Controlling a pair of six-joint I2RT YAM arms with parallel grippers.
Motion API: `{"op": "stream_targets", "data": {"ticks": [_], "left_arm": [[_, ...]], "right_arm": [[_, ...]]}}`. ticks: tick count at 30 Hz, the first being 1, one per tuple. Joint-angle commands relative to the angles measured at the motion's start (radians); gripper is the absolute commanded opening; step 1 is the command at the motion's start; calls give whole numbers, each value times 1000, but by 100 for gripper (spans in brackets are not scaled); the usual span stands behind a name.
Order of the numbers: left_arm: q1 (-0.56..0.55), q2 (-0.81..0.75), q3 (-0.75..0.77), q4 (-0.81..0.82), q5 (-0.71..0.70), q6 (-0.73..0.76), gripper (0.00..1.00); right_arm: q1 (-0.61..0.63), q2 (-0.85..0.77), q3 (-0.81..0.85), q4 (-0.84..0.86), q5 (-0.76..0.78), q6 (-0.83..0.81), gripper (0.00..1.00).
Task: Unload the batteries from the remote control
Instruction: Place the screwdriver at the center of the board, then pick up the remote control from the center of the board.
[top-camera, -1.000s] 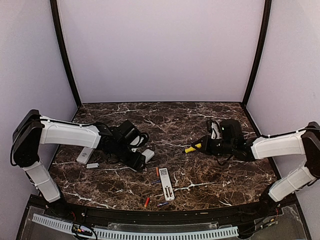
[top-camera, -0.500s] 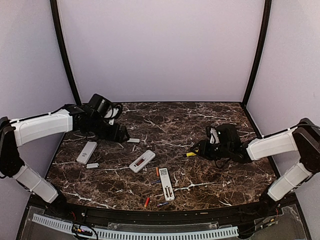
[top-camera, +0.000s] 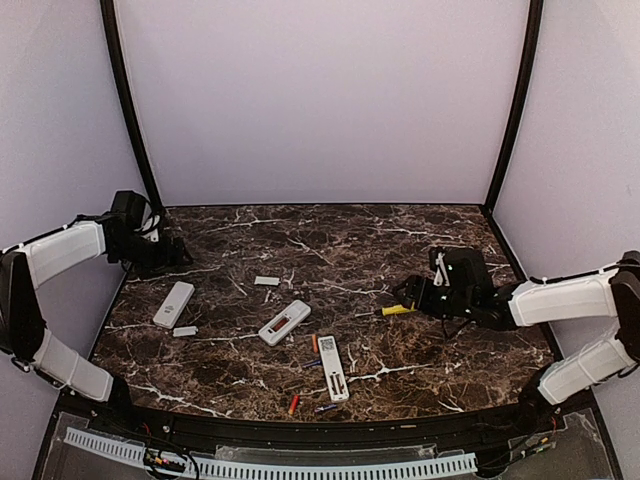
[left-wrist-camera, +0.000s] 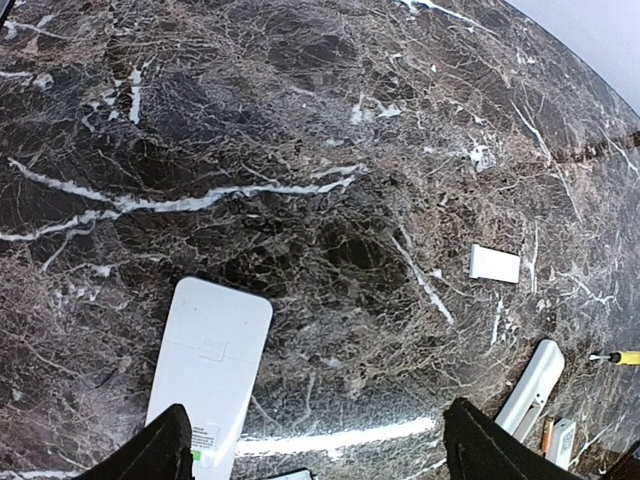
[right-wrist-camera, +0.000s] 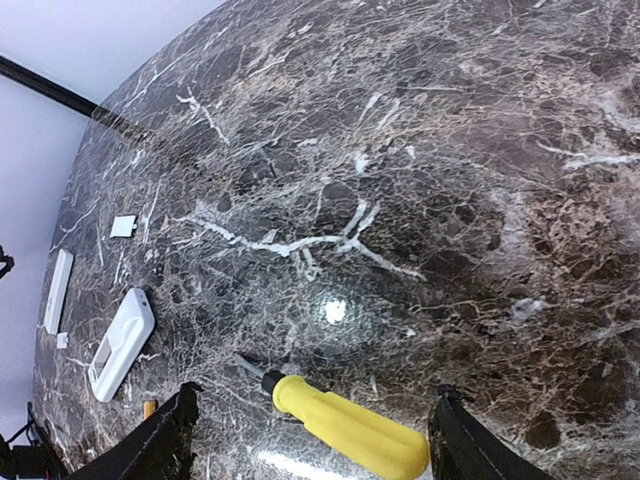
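Three white remotes lie on the marble: one at the left (top-camera: 174, 304), an open one in the middle (top-camera: 284, 322) and a long one near the front (top-camera: 332, 367). Batteries lie loose around the long one: orange-red ones (top-camera: 314, 343) (top-camera: 293, 404) and dark blue ones (top-camera: 313, 362) (top-camera: 327, 408). My left gripper (top-camera: 170, 260) is open at the far left, above the left remote (left-wrist-camera: 210, 370), with nothing between its fingers (left-wrist-camera: 160, 455). My right gripper (top-camera: 408, 298) is open, with a yellow-handled screwdriver (right-wrist-camera: 345, 425) lying on the table between its fingers (right-wrist-camera: 480, 445).
Small white cover plates lie at the middle back (top-camera: 266, 281) and by the left remote (top-camera: 185, 331). The screwdriver (top-camera: 392, 310) lies right of centre. Dark posts stand at the back corners, with the walls close on both sides.
My right gripper has opened and let go of the screwdriver. My left arm has swung away from the middle remote to the far left.
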Motion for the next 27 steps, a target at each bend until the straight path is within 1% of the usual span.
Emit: {"op": "stream_targets", "data": {"ticks": [1,6,14,20,25,27], "left_arm": [[3,19,-12,-56,-85,40,86],[1,109,15,-104,-158,50,84],[-4,206,22,-132,-236,55,84],[-45,261,26,-139,-239,61,84],[-52,308,35,-148,-240,66,84],[-51,319,39,-151,-240,66,83]], "right_arm": [[-1,-18,32,-106,127,-36,78],[16,-6,58,-190,223,-27,78],[20,-64,14,-112,220,-69,82],[20,-92,-2,-85,212,-90,82],[20,-93,-4,-78,220,-88,82],[20,-93,-4,-73,218,-82,81]]}}
